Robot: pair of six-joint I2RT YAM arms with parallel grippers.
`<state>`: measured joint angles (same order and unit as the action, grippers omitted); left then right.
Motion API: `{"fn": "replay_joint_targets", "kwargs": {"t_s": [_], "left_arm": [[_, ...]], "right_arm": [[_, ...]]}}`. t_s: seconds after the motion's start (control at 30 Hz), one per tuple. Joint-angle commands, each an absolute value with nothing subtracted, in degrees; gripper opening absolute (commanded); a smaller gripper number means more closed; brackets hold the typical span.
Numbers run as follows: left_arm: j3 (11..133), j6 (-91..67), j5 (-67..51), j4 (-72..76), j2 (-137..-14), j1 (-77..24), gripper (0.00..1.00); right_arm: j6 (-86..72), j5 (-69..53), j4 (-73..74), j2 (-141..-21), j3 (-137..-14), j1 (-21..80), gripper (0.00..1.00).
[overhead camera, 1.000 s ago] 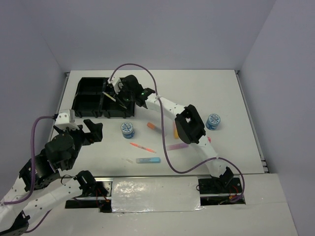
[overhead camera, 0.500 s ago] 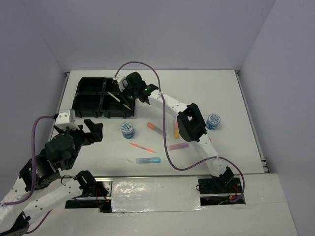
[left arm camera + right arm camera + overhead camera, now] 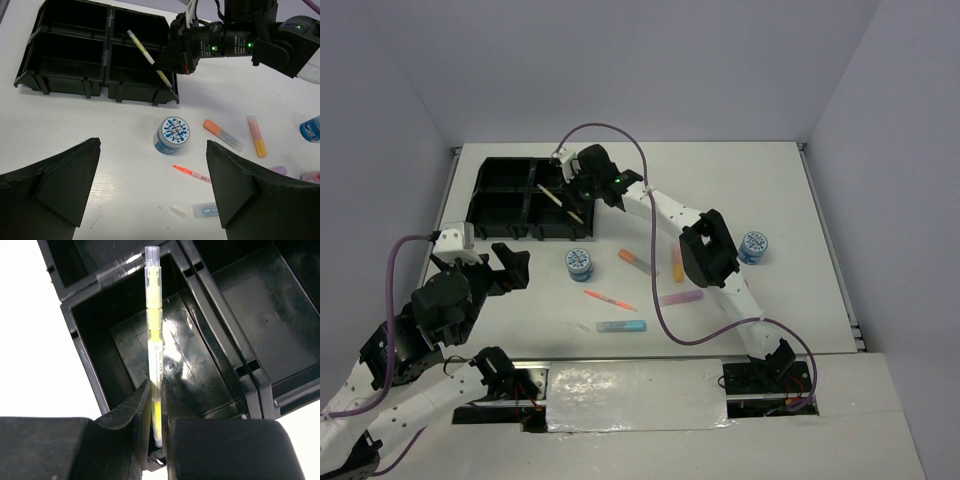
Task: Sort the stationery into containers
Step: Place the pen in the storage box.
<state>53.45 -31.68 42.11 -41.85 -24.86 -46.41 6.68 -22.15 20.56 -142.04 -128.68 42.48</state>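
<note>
Fingers (image 3: 60,185) on your left gripper (image 3: 513,265) are spread wide and hold nothing. It hangs over the near left part of the white table (image 3: 770,180).

Closest to you lies the pale blue highlighter (image 3: 620,326). A little past it is the thin pink pen (image 3: 610,299), and to its right the pale purple highlighter (image 3: 680,298). A small pink-capped bottle (image 3: 312,176) peeks out at the right, mostly hidden.

Next comes the round blue and white jar, standing on the table just in front of the tray. To its right are the pale orange highlighter (image 3: 223,135) and then a pink marker with an orange cap (image 3: 256,136). They are near each other but not touching. The second blue and white jar sits well apart, far over on the right.

Farthest away is the black plastic tray with four boxes (image 3: 107,50). Your right gripper (image 3: 156,390) is up over its right side. Its fingers are pinched tight on the thin yellow pen (image 3: 155,330), near its middle. The pen is tilted and sticks out over the right-hand boxes. You cannot tell if it touches the tray.
</note>
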Motion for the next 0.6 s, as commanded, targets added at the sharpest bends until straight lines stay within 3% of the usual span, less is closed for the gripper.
{"fn": "replay_joint_targets", "kwargs": {"t_s": [0.0, 0.2, 0.27, 0.57], "left_arm": [[53.35, -30.5, 41.84, -38.85, -24.43, -46.06, 0.99], [53.35, -30.41, 41.49, -38.94, -24.61, -46.05, 0.99], [53.35, -30.32, 41.31, -38.67, -24.35, -46.05, 0.99], [53.09, -30.06, 40.87, -38.5, -23.38, -46.06, 0.99]], "right_arm": [[3.43, -22.85, 16.44, -143.35, -131.75, 42.45, 0.15], [2.9, -22.5, 17.05, -144.49, -133.94, 42.36, 0.19], [2.81, -22.41, 17.05, -144.23, -133.6, 42.28, 0.26], [2.72, -23.55, 18.89, -144.49, -132.63, 42.28, 0.28]]}}
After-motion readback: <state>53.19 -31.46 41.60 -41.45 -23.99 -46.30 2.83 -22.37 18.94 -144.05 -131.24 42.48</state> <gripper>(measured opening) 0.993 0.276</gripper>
